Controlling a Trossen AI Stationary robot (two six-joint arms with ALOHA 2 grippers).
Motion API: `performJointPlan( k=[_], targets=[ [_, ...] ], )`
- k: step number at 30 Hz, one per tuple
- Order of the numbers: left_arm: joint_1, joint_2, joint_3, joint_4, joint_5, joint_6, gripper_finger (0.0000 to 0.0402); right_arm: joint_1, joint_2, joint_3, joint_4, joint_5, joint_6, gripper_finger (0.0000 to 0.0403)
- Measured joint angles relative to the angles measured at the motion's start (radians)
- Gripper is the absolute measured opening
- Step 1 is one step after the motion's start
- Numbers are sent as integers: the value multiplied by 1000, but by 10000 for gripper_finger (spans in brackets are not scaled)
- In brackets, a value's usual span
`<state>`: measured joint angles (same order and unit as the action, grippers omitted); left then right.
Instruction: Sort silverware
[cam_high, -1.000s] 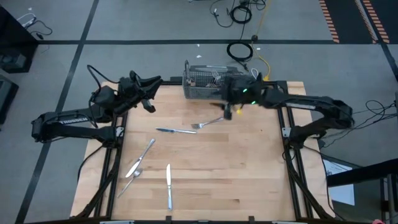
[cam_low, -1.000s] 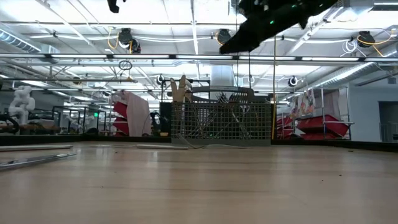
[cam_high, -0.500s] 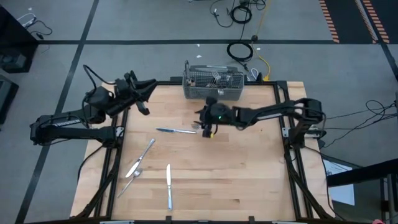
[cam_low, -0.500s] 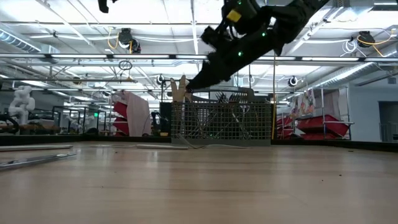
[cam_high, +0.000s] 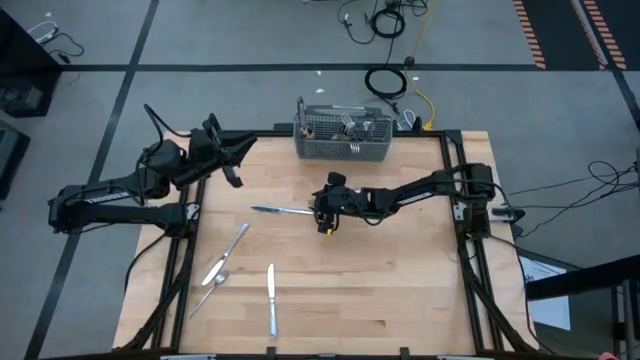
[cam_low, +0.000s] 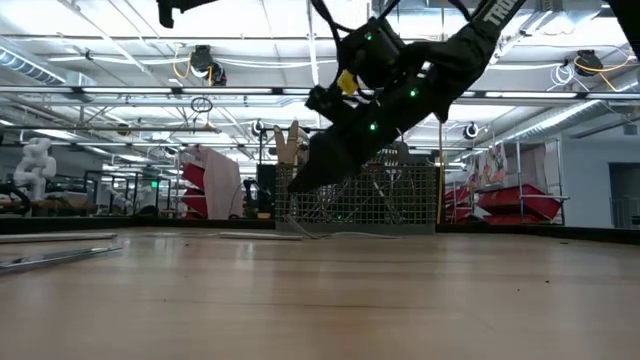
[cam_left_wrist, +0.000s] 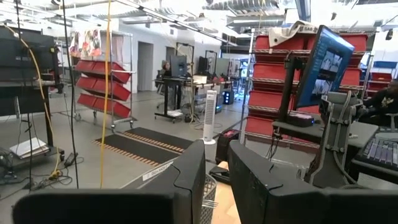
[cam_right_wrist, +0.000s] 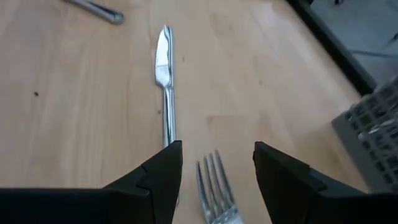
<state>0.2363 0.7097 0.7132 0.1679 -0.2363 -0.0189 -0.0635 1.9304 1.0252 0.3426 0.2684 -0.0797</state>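
My right gripper hangs open and low over the table's middle, tilted down. In the right wrist view its fingers stand on either side of the tines of a silver fork lying on the wood. A table knife lies just beyond the fork, also seen in the high view. In the low view the right gripper is still above the tabletop. My left gripper waits raised at the far left corner, with a narrow empty gap between its fingers.
The grey wire-mesh basket stands at the far edge with several pieces upright in it. On the near left of the table lie a knife, a fork and another knife.
My right gripper has left the basket, swung toward the table's left and near side, and sunk far down over the fork, tipping downward as it went. Its fingers have stayed open.
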Motion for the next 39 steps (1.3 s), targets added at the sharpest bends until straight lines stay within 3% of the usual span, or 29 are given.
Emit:
performJointPlan(
  k=[10,17,27,34,39],
  targets=[
    [0,0,0,-31,8,-1,77,7,90,0,6,23,31,187],
    [-1,0,0,-55,8,-1,77,1,97,0,5,189,127,176],
    [-1,0,0,-61,8,1,77,-9,126,0,0,105,154,132],
    [-1,-5,0,-83,25,0,77,15,123,3,38,93,143,140],
    [-1,-5,0,-81,25,0,77,12,129,77,0,97,119,151]
  ],
)
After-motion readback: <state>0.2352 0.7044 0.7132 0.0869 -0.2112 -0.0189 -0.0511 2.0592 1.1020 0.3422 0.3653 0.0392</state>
